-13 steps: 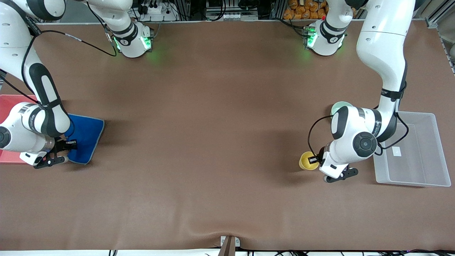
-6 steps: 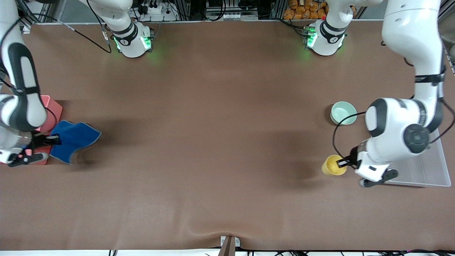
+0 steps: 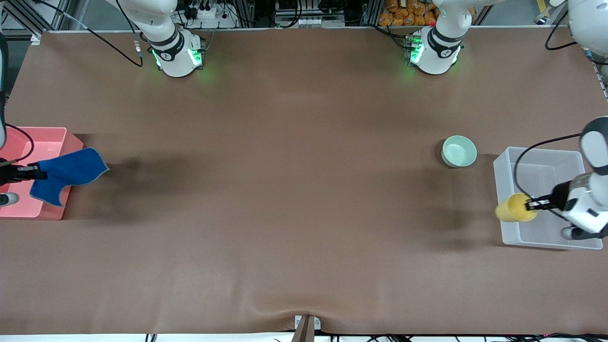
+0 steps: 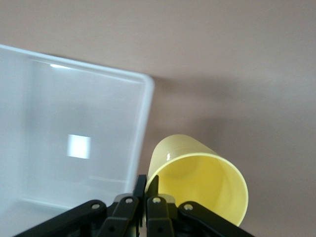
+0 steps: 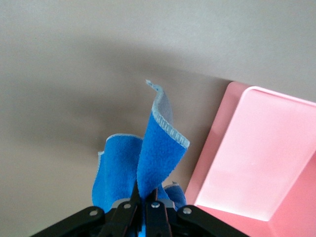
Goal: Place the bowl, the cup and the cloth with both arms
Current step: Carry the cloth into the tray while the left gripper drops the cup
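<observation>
My left gripper (image 3: 532, 205) is shut on the rim of the yellow cup (image 3: 514, 208) and holds it in the air over the edge of the clear bin (image 3: 541, 237). In the left wrist view the cup (image 4: 202, 185) hangs beside the bin's corner (image 4: 143, 98). The mint-green bowl (image 3: 459, 151) stands on the table beside the bin, toward the table's middle. My right gripper (image 3: 34, 172) is shut on the blue cloth (image 3: 69, 173) and holds it over the pink bin (image 3: 33, 142). In the right wrist view the cloth (image 5: 150, 163) hangs by the pink bin (image 5: 256, 153).
The brown table mat (image 3: 285, 190) spans the whole table. The two green-lit arm bases (image 3: 178, 54) (image 3: 430, 52) stand along the edge farthest from the front camera. A small bracket (image 3: 306, 325) sits at the nearest edge.
My left gripper has carried the cup toward the clear bin and now holds it over the bin's edge. My right gripper has carried the cloth toward the pink bin.
</observation>
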You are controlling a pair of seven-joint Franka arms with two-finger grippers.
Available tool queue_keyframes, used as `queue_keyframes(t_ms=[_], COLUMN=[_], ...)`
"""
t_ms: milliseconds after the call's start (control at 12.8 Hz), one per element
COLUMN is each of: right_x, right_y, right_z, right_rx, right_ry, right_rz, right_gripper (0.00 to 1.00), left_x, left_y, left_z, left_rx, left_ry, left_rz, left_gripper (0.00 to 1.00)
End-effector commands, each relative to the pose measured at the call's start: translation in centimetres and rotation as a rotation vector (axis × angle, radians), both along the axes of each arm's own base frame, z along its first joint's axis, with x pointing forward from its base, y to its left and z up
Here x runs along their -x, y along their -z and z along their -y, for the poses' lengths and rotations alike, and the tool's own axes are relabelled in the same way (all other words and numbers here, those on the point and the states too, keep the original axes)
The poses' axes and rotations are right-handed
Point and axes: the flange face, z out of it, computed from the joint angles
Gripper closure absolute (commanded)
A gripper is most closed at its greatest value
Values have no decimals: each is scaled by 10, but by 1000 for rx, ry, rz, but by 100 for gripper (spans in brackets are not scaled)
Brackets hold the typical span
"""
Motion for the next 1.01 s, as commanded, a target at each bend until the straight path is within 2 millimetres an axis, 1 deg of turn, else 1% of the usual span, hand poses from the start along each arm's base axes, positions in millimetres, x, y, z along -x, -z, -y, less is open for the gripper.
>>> queue_keyframes(t_ms=[0, 78, 156, 234, 312, 390, 468, 546, 624, 702, 780, 859, 937], right_x=[5, 10, 15, 19, 22, 24, 27, 26, 25, 28, 33, 34, 34], right_y=[-20, -21, -31, -35, -35, -41, -44, -40, -35, -35, -40, -43, -44], right_z=[28, 39, 48, 55, 60, 62, 63, 59, 58, 56, 56, 55, 57], right_rx=[20, 33, 45, 48, 54, 66, 82, 94, 96, 85, 89, 119, 126], right_ry=[-61, -78, -94, -106, -127, -156, -192, -227, -247, -266, -288, -305, -316], right_rz=[-6, -15, -10, -6, -16, -21, -42, -70, -86, -100, -138, -167, -175], right_gripper=[100, 100, 100, 100, 100, 100, 100, 100, 100, 100, 100, 100, 100], left_x=[12, 14, 12, 10, 11, 11, 9, 6, 1, -4, -6, -6, -8], left_y=[12, 25, 33, 39, 50, 57, 67, 73, 84, 97, 108, 119, 122], left_z=[-57, -73, -82, -88, -97, -101, -101, -103, -98, -93, -89, -90, -90], left_rx=[-10, -7, -18, -28, -31, -29, -18, -23, -30, -35, -37, -37, -39], left_ry=[101, 118, 129, 131, 121, 136, 156, 154, 149, 152, 155, 156, 156], left_rz=[-28, -34, -14, 16, 17, 15, 20, 36, 49, 60, 58, 49, 59], left_gripper=[100, 100, 100, 100, 100, 100, 100, 100, 100, 100, 100, 100, 100])
